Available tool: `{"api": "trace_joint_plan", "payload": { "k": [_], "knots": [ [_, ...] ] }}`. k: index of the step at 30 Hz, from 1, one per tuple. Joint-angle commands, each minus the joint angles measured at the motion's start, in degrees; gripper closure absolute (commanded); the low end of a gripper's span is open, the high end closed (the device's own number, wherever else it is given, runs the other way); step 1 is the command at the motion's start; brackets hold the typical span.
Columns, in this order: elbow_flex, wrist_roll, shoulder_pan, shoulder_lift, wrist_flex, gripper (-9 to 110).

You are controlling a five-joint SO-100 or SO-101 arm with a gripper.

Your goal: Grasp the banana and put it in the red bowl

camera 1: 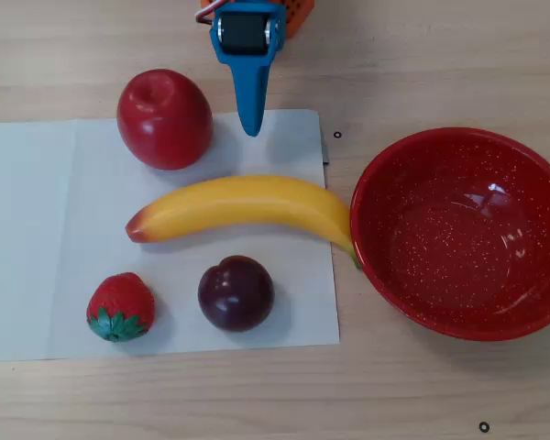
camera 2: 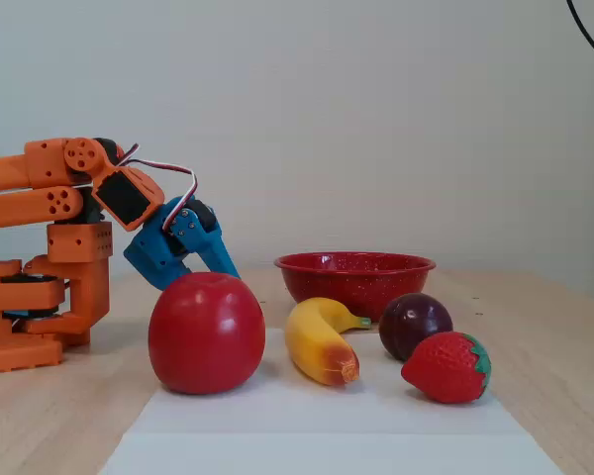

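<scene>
You have not grabbed yet: your blue gripper [camera 1: 251, 128] looks closed and empty. Open it, then reach past the fingertips to the long yellow toy banana [camera 1: 243, 203].

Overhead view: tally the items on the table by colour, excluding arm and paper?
Red: 3, the apple, the strawberry, the red bowl
Yellow: 1, the banana
Dark purple: 1, the plum
Total: 5

Yellow banana [camera 1: 247, 203], white-speckled red bowl [camera 1: 463, 234]
</scene>
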Motion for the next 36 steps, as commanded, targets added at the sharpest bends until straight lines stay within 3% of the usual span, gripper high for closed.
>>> {"api": "trace_joint_plan", "payload": {
  "k": [1, 23, 36],
  "knots": [
    [0.62, -0.44, -0.35, 1.23, 0.26, 101],
    [0.18, 1.32, -0.53, -0.26, -0.79, 101],
    [-19.6, 3.52, -0.97, -16.35, 6.24, 101]
  ]
}}
